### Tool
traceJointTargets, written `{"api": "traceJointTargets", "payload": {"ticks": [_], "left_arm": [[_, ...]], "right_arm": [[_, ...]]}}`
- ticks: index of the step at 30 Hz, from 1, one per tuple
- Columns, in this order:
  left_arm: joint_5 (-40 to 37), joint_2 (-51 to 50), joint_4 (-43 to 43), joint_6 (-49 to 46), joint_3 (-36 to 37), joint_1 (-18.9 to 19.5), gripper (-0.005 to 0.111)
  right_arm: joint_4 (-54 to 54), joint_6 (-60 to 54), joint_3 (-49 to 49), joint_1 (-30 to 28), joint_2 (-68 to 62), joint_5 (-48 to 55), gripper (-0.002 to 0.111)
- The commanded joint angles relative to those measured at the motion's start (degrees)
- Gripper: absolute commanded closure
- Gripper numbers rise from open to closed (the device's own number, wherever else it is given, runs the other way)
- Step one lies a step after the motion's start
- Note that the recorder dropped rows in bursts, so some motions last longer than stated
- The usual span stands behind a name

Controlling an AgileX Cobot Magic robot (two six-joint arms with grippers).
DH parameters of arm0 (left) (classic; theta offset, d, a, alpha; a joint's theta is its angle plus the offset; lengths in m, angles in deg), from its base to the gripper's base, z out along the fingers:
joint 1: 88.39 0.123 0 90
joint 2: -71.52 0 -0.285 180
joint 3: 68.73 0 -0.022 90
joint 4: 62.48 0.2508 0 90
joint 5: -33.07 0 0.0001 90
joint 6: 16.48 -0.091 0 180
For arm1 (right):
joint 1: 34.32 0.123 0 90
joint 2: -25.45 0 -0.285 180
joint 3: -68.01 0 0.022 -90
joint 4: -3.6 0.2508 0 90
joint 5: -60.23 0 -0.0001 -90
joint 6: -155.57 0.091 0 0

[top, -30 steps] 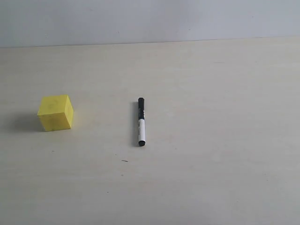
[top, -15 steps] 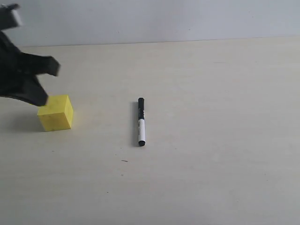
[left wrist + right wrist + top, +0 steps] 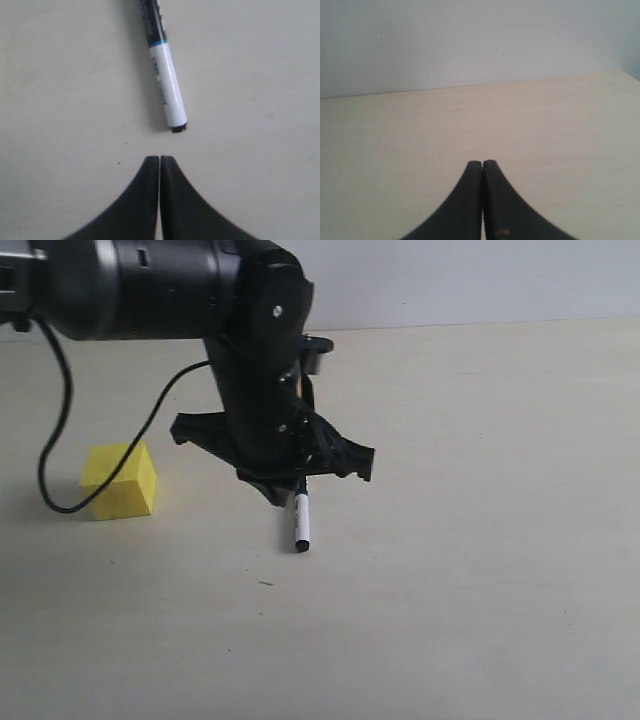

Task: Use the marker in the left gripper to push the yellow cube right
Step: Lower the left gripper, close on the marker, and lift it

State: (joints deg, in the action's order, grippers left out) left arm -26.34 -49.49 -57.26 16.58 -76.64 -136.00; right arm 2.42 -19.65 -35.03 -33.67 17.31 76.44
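The marker (image 3: pixel 301 522) lies flat on the table; only its white barrel and small black end show in the exterior view, because the left arm covers the cap end. My left gripper (image 3: pixel 278 492) hangs over it, shut and holding nothing. In the left wrist view the closed fingertips (image 3: pixel 160 159) stand a short way off the marker's (image 3: pixel 165 80) black end, not touching it. The yellow cube (image 3: pixel 120 480) sits to the left of the arm, well apart from the marker. My right gripper (image 3: pixel 482 162) is shut and empty over bare table.
The left arm's black cable (image 3: pixel 55 455) loops down beside the cube. The pale tabletop (image 3: pixel 480 540) runs back to a light wall (image 3: pixel 450 280).
The left arm swept in from the far left, past the cube, and now hangs over the marker's cap end. Marker and cube have not moved.
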Motion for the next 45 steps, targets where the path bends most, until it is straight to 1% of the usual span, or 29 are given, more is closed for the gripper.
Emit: {"api": "traceJointTargets", "payload": {"ticks": [1,4,6,10,16,18,26,45], "left_arm": [[-1.7,-5.3,-1.1,1.2,-5.7,-0.3,0.090],[-1.6,-7.9,-1.1,1.6,-7.5,-0.3,0.075],[-1.6,-9.2,-1.1,2.2,-8.5,-0.3,0.071],[-1.6,-11.4,-1.0,4.1,-9.6,0.7,0.072],[-1.6,-12.8,-1.0,4.3,-9.7,2.1,0.072],[-0.3,-13.2,-1.0,4.3,-9.7,2.4,0.072],[4.2,-15.2,-1.0,4.3,-9.7,2.5,0.072],[4.4,-15.7,-1.0,5.6,-9.5,2.5,0.072]], "right_arm": [[-0.3,-0.3,0.3,-0.4,0.3,-0.1,0.108],[-0.3,-0.3,0.3,-0.4,0.3,-0.1,0.108],[-0.3,-0.3,0.3,-0.4,0.3,-0.1,0.108],[-0.3,-0.3,0.3,-0.4,0.3,-0.1,0.108],[-0.3,-0.3,0.3,-0.4,0.3,-0.1,0.108],[-0.3,-0.3,0.3,-0.4,0.3,-0.1,0.108],[-0.3,-0.3,0.3,-0.4,0.3,0.0,0.108],[-0.3,-0.3,0.3,-0.4,0.3,0.0,0.108]]}}
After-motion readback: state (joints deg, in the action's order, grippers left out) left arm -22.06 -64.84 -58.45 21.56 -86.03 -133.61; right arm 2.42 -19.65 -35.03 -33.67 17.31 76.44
